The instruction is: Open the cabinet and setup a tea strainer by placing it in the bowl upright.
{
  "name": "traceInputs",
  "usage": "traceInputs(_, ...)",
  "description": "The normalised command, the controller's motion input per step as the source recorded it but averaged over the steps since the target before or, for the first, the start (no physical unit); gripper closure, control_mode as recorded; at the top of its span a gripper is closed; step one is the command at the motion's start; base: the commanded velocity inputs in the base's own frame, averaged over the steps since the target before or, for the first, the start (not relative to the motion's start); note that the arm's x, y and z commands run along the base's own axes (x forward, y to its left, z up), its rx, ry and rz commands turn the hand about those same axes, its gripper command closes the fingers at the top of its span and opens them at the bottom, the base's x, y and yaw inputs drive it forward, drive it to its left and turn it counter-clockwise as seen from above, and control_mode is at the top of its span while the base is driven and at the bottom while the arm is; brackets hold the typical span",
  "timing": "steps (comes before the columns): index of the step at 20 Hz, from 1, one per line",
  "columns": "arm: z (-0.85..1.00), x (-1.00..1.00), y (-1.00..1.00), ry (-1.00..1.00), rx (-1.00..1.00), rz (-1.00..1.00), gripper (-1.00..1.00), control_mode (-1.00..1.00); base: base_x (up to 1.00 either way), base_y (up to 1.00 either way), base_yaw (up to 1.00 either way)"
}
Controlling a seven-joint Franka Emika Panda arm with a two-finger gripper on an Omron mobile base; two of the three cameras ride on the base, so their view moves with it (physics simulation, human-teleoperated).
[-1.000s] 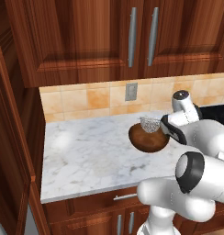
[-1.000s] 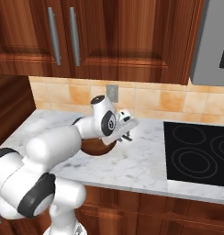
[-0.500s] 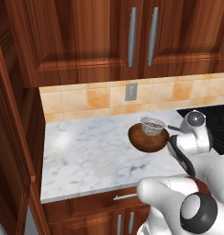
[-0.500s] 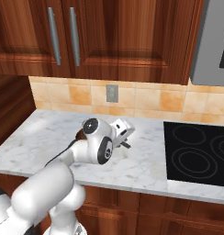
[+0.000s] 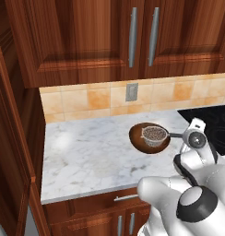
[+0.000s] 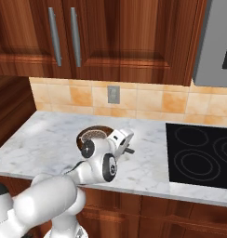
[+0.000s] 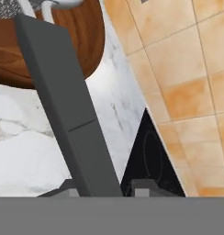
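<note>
The dark-brown bowl [image 5: 143, 144] stands on the marble counter near the stove. The silver mesh tea strainer [image 5: 154, 134] sits upright inside it, with its handle reaching right over the rim. My gripper [image 5: 182, 136] is at the handle's end, just right of the bowl. In the hand view the dark handle [image 7: 63, 101] runs down between the two tips of my gripper [image 7: 104, 188], which is shut on it. The bowl [image 7: 81, 46] lies at the top left. From the right base view my arm hides most of the bowl [image 6: 93, 132]. Reddish-brown wood of the tall cabinet unit [image 5: 13, 152] shows at the left edge, its doors out of sight.
The marble counter [image 5: 86, 156] runs left of the bowl. A black stove top [image 6: 203, 153] lies to the right. Wall cabinets with grey bar handles [image 5: 133, 37] hang over the counter above a tan tiled backsplash with an outlet [image 5: 131, 91].
My hand has come down and a little right with the tea strainer. The mesh basket has dropped from above the bowl's rim to sit inside it. My arm's elbow has swung forward.
</note>
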Motion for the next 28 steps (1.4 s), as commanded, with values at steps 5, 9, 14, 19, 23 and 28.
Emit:
traceInputs(5,-0.11,0.0,0.02,-0.21,-0.07,0.06,1.0,-1.0,0.0,0.0,0.0)
traceInputs(9,-0.21,0.0,0.04,-0.22,-0.01,0.02,1.0,-1.0,0.0,0.0,0.0)
traceInputs(14,-0.36,0.0,0.03,-0.13,-0.01,0.0,1.0,-1.0,0.0,0.0,0.0)
traceInputs(19,-0.34,0.0,0.09,-0.03,-0.03,0.0,1.0,-1.0,0.0,0.0,0.0)
traceInputs(23,-0.32,0.0,0.16,-0.01,-0.04,0.0,1.0,-1.0,0.0,0.0,0.0)
traceInputs(28,-0.22,0.06,0.29,0.0,-0.06,0.0,1.0,-1.0,0.0,0.0,0.0)
